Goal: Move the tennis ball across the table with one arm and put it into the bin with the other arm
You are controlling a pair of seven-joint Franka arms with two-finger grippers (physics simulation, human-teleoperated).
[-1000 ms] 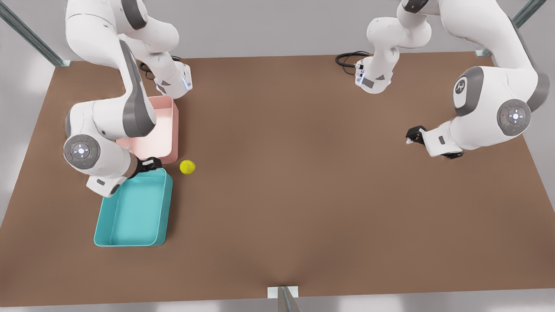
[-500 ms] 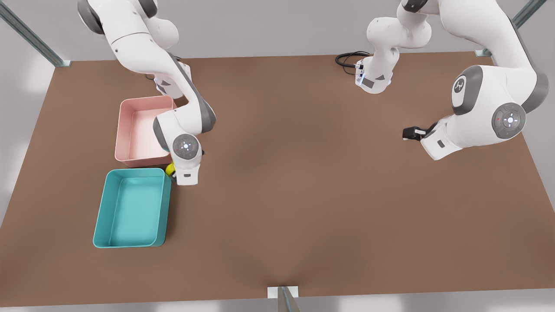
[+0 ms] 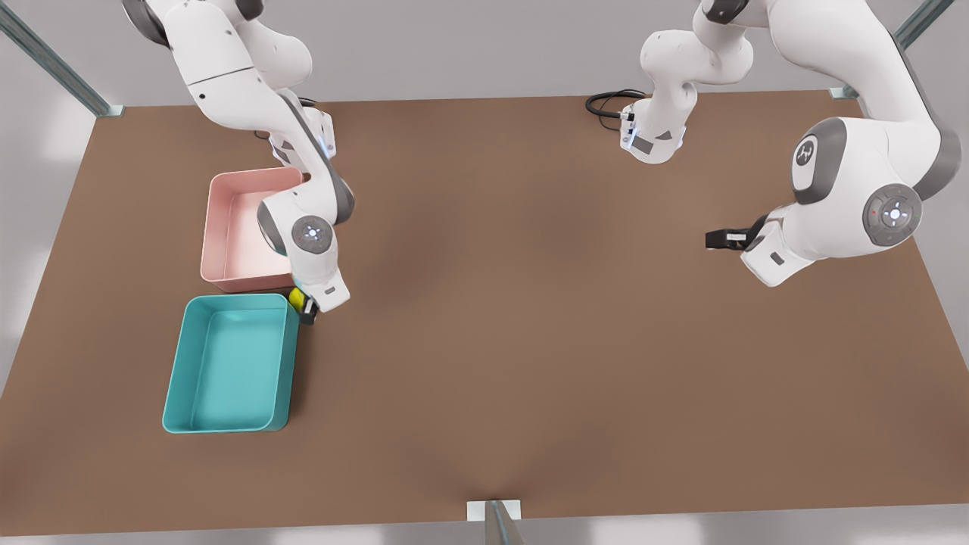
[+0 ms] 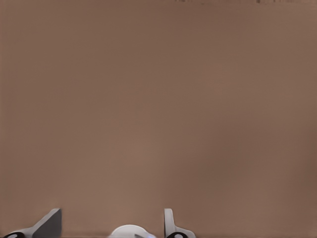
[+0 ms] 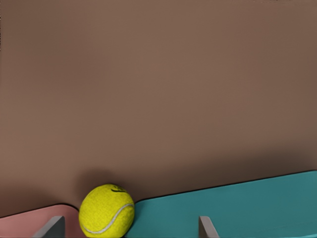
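Spanning the whole front view, the large matte brown table point(image 3: 530, 341) carries everything. The two white jointed arms reach in from its twelve o'clock edge.

The teal rectangular plastic bin point(image 3: 291, 371) sits toward eight o'clock on the table. A pale pink plastic tub point(image 3: 206, 235) lies just beside it on its twelve o'clock side.

The small fuzzy yellow-green tennis ball point(image 3: 296, 299) rests on the table at the bin's one o'clock corner, wedged where the two tubs nearly meet. The right wrist view suggests it touches the bin's outer wall. It is outside the bin.

The right gripper point(image 3: 306, 310) hangs low directly over the ball, its fingers spread wide with the ball between them and nothing clamped. The left gripper point(image 3: 715, 240) waits at about three o'clock on the table, well apart from the rest. Its fingers are parted over bare tabletop.

The crossing looks done, so the step in hand is the pick-up for the drop. The next move probably calls for the right gripper to sink, close on the ball despite the cramped corner, lift it over the low wall and release it inside the bin.
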